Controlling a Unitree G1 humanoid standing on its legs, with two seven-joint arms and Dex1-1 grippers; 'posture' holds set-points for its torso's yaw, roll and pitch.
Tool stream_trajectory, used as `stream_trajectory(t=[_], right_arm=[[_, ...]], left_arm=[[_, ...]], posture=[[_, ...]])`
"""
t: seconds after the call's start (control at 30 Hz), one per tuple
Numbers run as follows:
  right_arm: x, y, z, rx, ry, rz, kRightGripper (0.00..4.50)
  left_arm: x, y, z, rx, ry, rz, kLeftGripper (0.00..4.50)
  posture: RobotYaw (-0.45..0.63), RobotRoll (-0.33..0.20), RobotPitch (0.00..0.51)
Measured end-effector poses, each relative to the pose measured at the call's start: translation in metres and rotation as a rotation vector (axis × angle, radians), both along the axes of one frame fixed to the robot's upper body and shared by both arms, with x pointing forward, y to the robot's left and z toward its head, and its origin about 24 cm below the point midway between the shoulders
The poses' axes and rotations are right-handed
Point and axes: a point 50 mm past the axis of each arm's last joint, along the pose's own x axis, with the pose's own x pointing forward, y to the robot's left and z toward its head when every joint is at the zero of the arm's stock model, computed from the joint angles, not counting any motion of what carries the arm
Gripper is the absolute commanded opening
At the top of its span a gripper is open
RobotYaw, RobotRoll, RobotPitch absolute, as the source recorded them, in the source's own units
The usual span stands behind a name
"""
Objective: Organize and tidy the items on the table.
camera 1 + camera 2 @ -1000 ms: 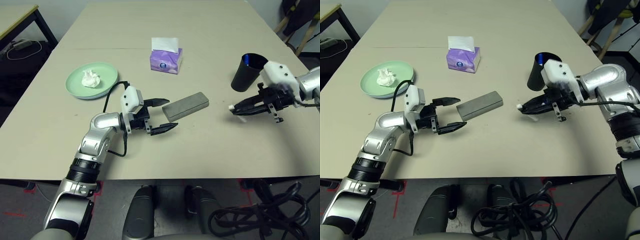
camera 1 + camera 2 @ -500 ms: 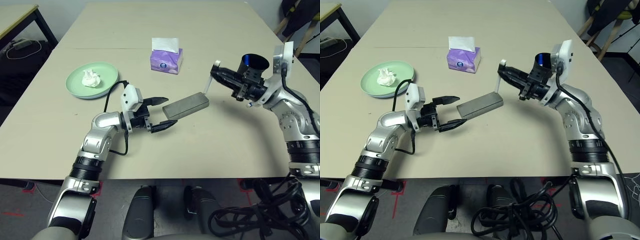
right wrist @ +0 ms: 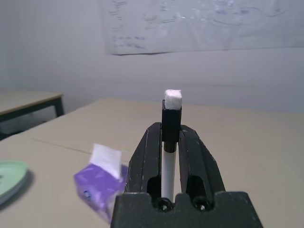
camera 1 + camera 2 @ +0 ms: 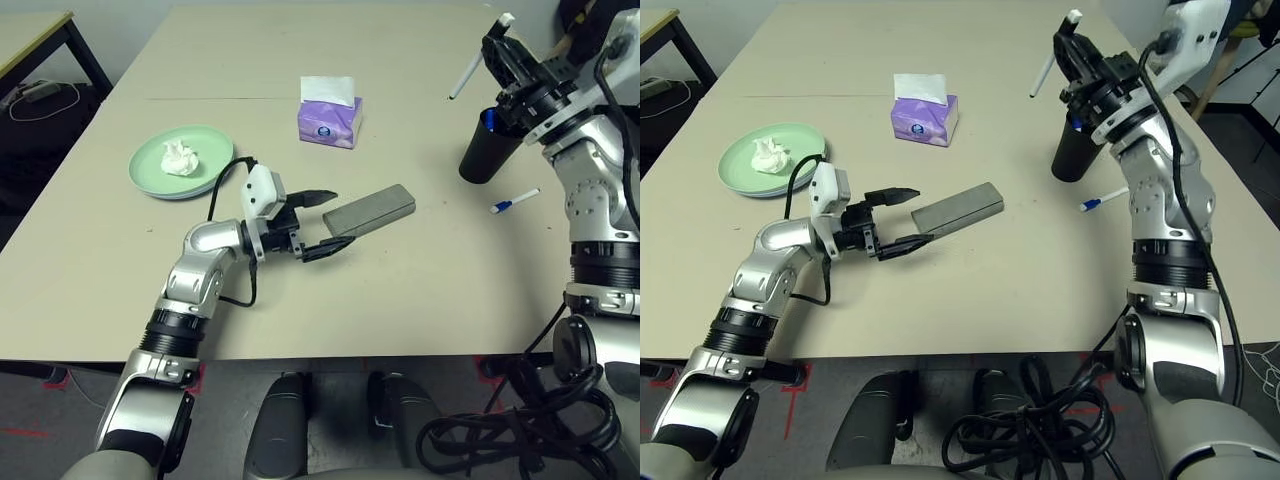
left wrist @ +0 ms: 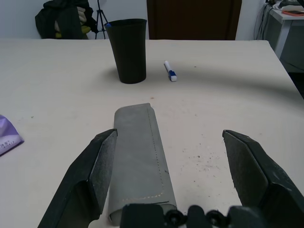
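On the far left of our table (image 4: 420, 320) sits a green plate (image 4: 183, 160), and a white tissue wad (image 4: 179, 157) lies on it. There may be a second plate under the green one, because a thin blue edge shows at its near rim, but we cannot be sure.

Next comes our left gripper (image 4: 322, 221). It lies level just above the table with its two black fingers spread wide. Nothing is held in them. The near end of the grey case (image 4: 369, 210) lies between the fingers. In the left wrist view the case (image 5: 138, 156) sits close to one finger and well apart from the other, and its near end is cut off behind the gripper's base.

Behind the case stands the purple tissue box (image 4: 330, 120), with a white tissue sticking up from the top.

Farther right stands the black cup (image 4: 487, 152). Something blue shows at its rim, too small for us to tell what it is. Our right arm hides part of the cup's top. Beside the cup, on the table, lies a white marker pen with a blue cap.

Our right gripper (image 4: 500, 45) is raised high above the cup. Its fingers are closed tight on a white pen (image 4: 467, 76). One end of the pen sticks up past the fingertips and the other end hangs out below them.
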Motion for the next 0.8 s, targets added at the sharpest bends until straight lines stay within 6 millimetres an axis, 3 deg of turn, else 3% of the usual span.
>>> stream_trajectory(t=[0.23, 0.53, 0.8], right_arm=[[0.008, -0.009, -0.003, -0.004, 0.054, -0.13, 0.33], [0.015, -0.019, -0.013, 0.005, 0.116, -0.261, 0.33], [0.016, -0.017, -0.007, 0.008, 0.102, -0.265, 0.33]], left_arm=[[0.018, 0.008, 0.014, -0.044, -0.039, 0.122, 4.5], [0.02, 0.006, 0.013, -0.059, -0.032, 0.159, 4.5], [0.021, 0.007, 0.012, -0.058, -0.017, 0.164, 4.5]], posture=[[0.06, 0.0, 0.094], [0.07, 0.0, 0.092], [0.07, 0.0, 0.093]])
